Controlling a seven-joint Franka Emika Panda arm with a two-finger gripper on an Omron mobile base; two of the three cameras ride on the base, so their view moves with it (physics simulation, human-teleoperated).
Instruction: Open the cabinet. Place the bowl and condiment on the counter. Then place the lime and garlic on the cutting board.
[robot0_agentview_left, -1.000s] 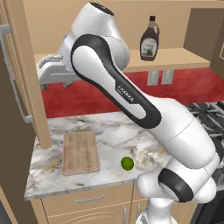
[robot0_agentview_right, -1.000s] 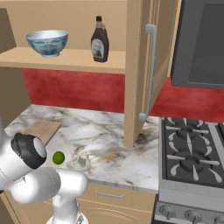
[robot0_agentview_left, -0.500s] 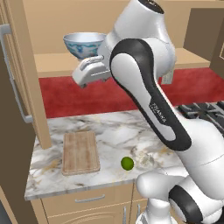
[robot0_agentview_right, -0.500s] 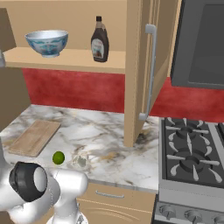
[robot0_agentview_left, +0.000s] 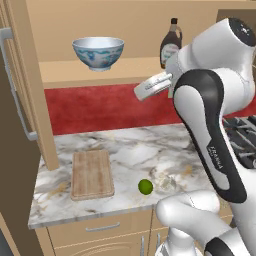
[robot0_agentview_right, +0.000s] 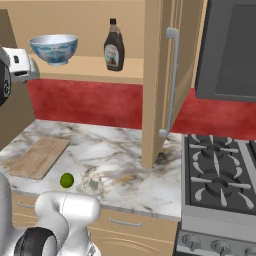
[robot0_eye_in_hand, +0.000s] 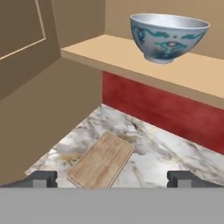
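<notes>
While the cabinet (robot0_agentview_left: 20, 115) is standing with both doors swung open, its left door is hanging at the far left of the left base view and its right door (robot0_agentview_right: 165, 80) is sticking out over the desk (robot0_agentview_left: 135, 150) in the right base view. Going left to right on the cabinet shelf: the bowl (robot0_agentview_left: 98, 53) is sitting upright toward the left, the condiment (robot0_agentview_left: 171, 43) is standing upright well apart to its right. Tool (robot0_eye_in_hand: 111, 177) is hanging in the air in front of the shelf, between bowl and condiment in the left base view, a bit below shelf level; fingers (robot0_eye_in_hand: 41, 178) are spread wide with nothing between them, touching nothing. Hand view is looking at the bowl up on the shelf and the cutting board (robot0_eye_in_hand: 103, 159) down below. On the desk, left to right: cutting board lying flat near the left end with nothing on it, then the lime (robot0_agentview_left: 145, 187) near the front edge, then the garlic (robot0_agentview_left: 166, 183) just beside the lime on its right, hard to pick out against the marble. Stove (robot0_agentview_right: 220, 175) is sitting at the right of the desk.
</notes>
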